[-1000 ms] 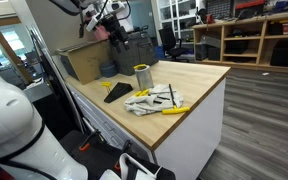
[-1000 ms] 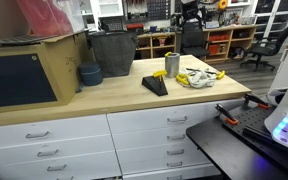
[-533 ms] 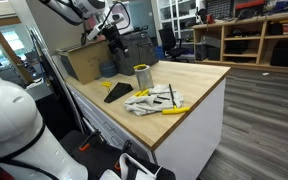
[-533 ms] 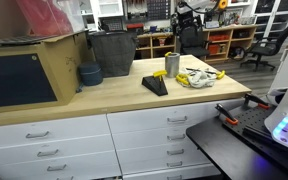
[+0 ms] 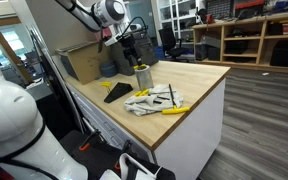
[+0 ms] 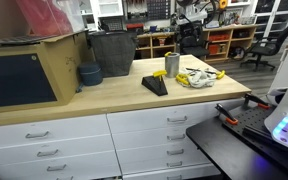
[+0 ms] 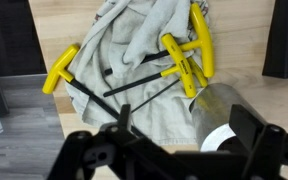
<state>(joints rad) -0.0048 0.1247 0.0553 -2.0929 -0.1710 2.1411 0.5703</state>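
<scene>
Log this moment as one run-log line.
end effector: open, empty | position: above metal can | nearby: grey cloth with yellow T-handle keys beside can | surface: wooden worktop

legible text: none | looked at: metal can (image 7: 229, 115), yellow-handled T-keys (image 7: 189, 60), cardboard box (image 5: 81, 63)

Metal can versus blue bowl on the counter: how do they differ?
The metal can is tall, narrow and shiny; the blue bowl is low and wide. The can stands beside the cloth; the bowl sits by the dark bin. Both stand upright on the wooden counter.
</scene>
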